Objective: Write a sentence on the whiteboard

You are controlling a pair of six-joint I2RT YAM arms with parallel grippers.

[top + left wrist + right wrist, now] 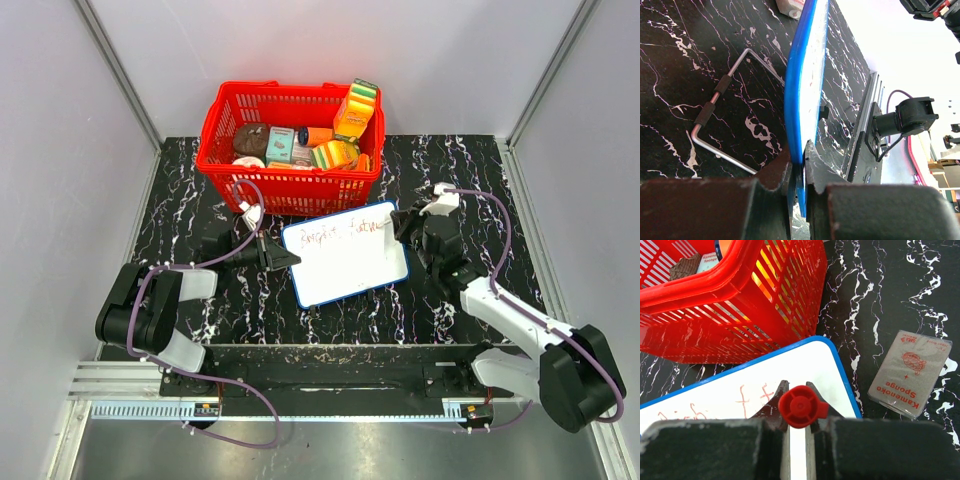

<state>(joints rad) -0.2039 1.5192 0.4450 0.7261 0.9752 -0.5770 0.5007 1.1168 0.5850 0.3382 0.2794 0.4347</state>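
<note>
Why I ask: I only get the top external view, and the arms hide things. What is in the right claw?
Observer: The right claw is shut on a red marker, held over the whiteboard close to its corner.
Operator: And the left claw, is it actually on the board?
Observer: Yes. The left claw pinches the board's blue frame at its edge.
Operator: Anything hidden under the right arm?
Observer: A grey Kameoko Sponge packet lies flat on the table, apart from the board.
</note>
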